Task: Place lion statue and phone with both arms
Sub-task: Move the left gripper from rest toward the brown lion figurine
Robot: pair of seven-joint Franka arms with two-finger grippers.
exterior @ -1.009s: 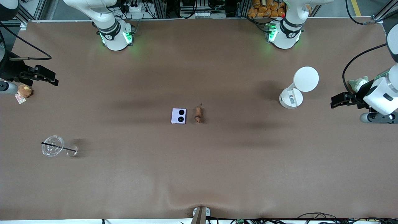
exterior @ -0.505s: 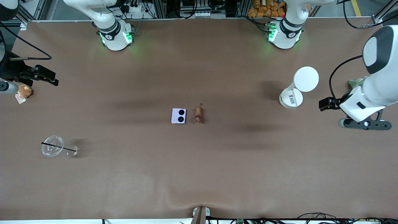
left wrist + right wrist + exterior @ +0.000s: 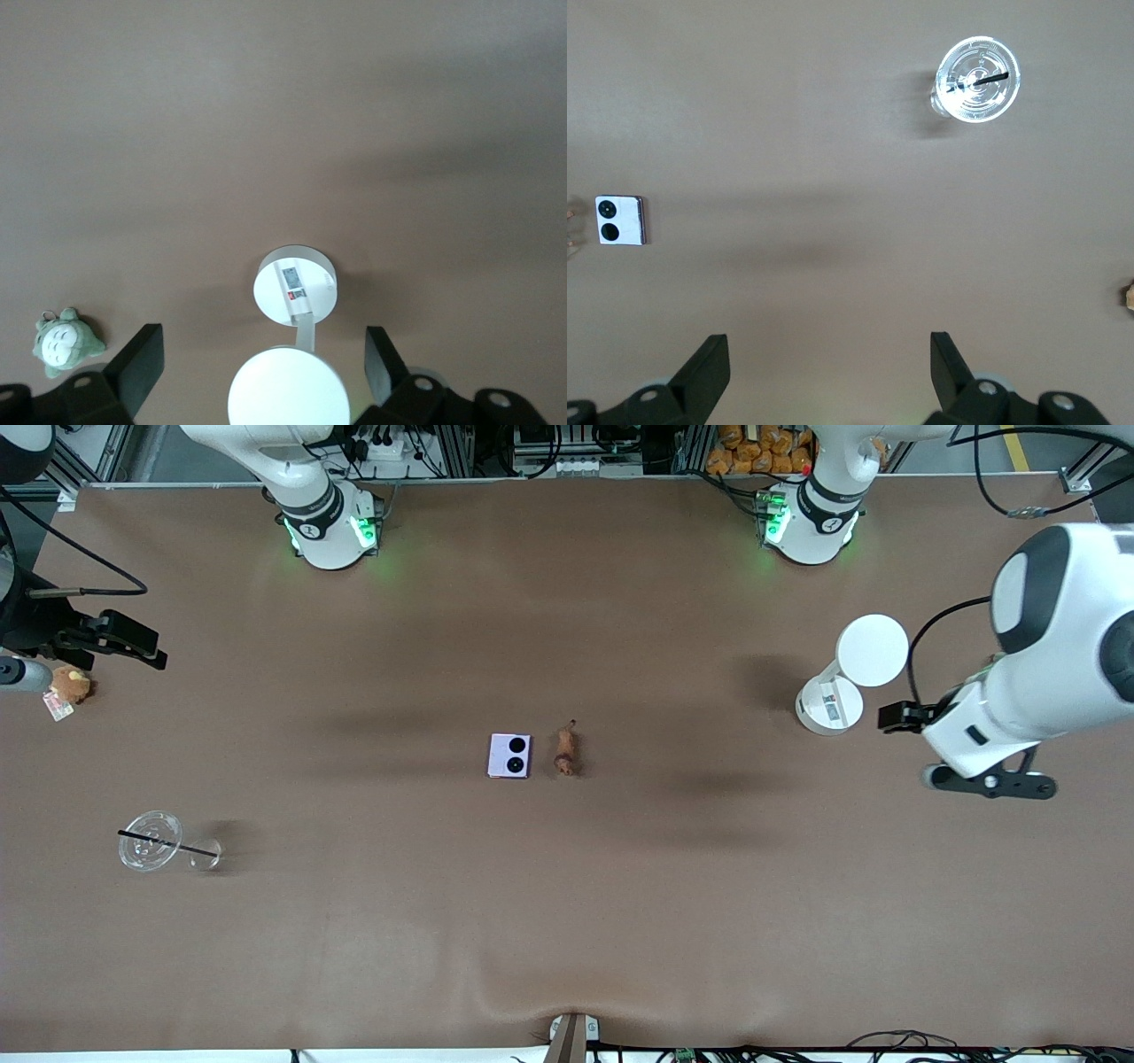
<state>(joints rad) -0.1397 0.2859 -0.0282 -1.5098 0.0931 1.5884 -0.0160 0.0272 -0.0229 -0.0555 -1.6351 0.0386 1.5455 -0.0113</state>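
Beside the small lilac square folded phone [image 3: 509,755], touching nothing, lay the tiny orange-brown lion statue [image 3: 566,750], both ungripped. Well apart from that phone hung the left gripper [image 3: 895,716] and right gripper [image 3: 133,642], fingers spread wide, empty, probably readying approach.

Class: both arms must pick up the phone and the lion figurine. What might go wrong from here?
1. The pale lilac folded phone and tiny orange-brown lion statue lie close together mid-table; the arms could crowd or nudge the neighbour.
2. The open left end effector hangs beside the white round-headed desk lamp and could clip it.
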